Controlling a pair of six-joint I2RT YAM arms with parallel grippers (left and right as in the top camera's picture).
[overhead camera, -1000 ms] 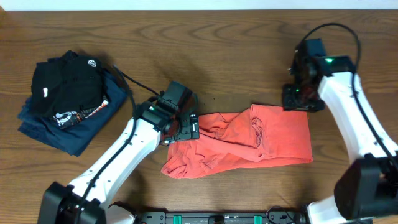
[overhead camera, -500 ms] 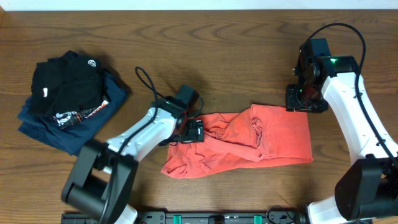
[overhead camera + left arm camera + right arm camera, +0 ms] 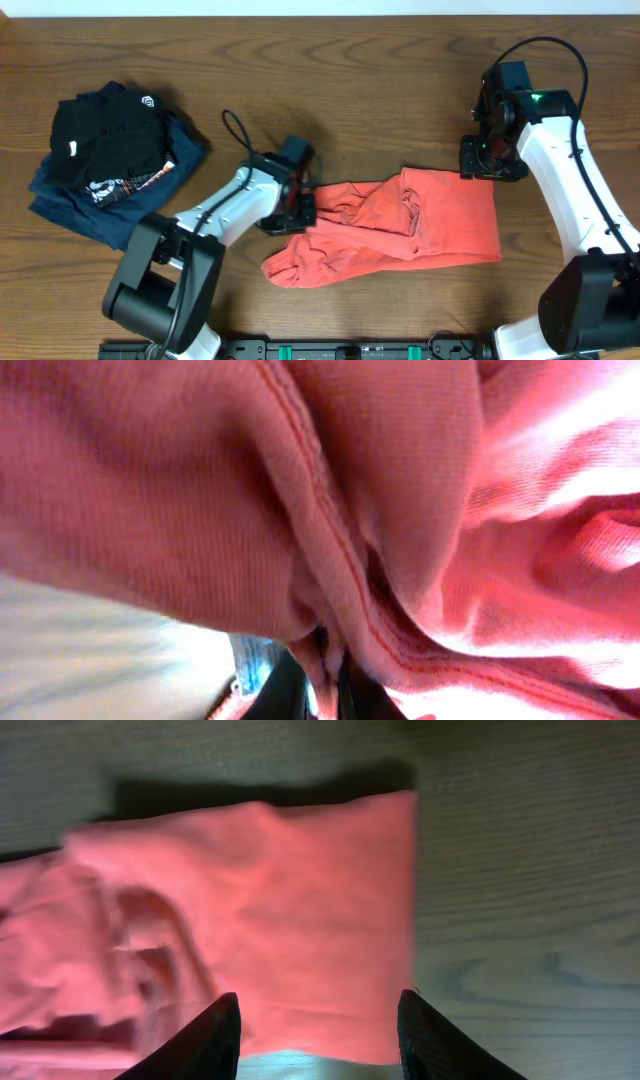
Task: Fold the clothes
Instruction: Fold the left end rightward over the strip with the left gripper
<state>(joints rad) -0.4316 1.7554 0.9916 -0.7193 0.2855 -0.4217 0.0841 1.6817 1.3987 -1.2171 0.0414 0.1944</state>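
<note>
The clothes, a coral-red T-shirt, lie crumpled in a long band across the middle of the table. My left gripper sits at the shirt's left far edge and is shut on a fold of it. In the left wrist view the red cloth fills the frame, and a seam is pinched between the dark jaws of that gripper. My right gripper hangs open over the shirt's right far corner. In the right wrist view its fingers straddle the flat right end of the shirt, the gripper holding nothing.
At the far left lies a pile of folded garments, a black one on top of a navy-blue one. The brown wooden table shows all around the shirt. Both arm bases stand at the near edge.
My left gripper, open before, has shut on the shirt's left edge. The right gripper shifted slightly right a second ago and has since held still.
</note>
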